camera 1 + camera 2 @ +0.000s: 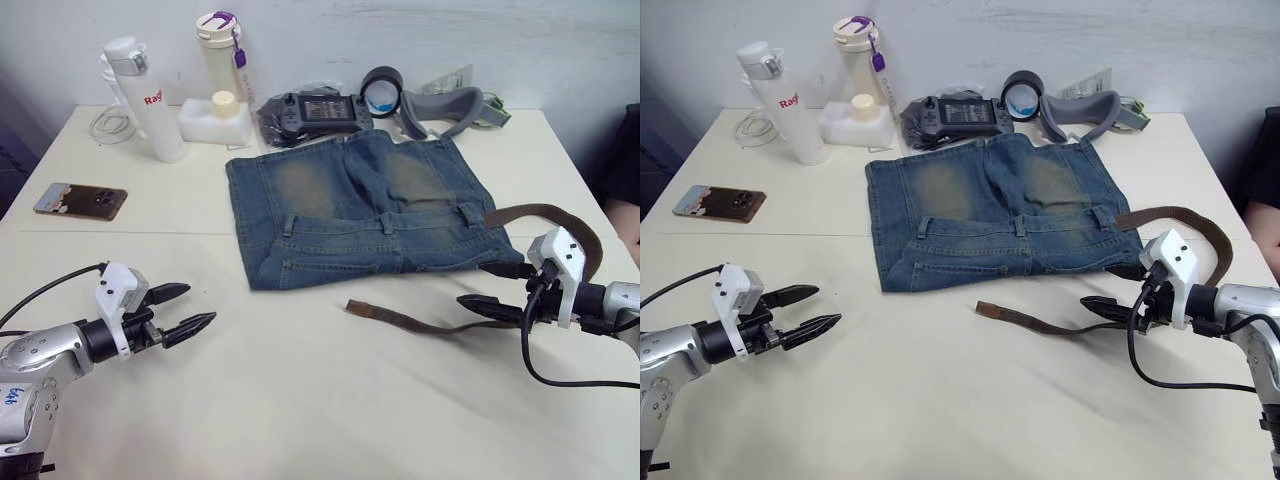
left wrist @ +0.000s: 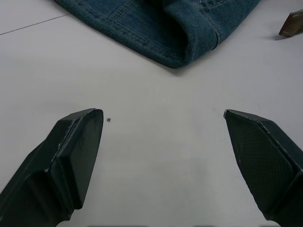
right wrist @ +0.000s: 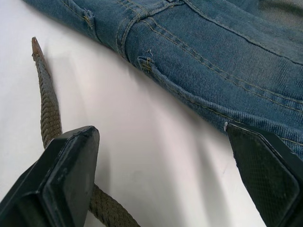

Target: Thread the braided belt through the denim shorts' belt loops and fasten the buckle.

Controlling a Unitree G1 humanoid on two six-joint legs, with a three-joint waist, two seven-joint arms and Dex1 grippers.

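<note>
Left eye view: shorts (image 1: 365, 210) flat on bench (image 1: 300, 400), waistband toward robot, loops (image 1: 386, 222) across it. Belt (image 1: 430, 322) not threaded: tan tip (image 1: 358, 308) on bare bench just below waistband, strap running to the right, then curving up past right hand (image 1: 493, 287) to the shorts' right corner. Buckle not made out.

Right hand open, one finger (image 3: 61, 179) above strap, nothing gripped. Left hand (image 1: 183, 310) open, over bare bench, well apart from shorts.

Handling, judged: belt light, limp, woven, likely to give good grip but sag and twist if held far back. Best taken just behind tip for feeding into nearest loop. Denim soft, liable to drag along; waistband likely wants pinning beside loop with left hand.
</note>
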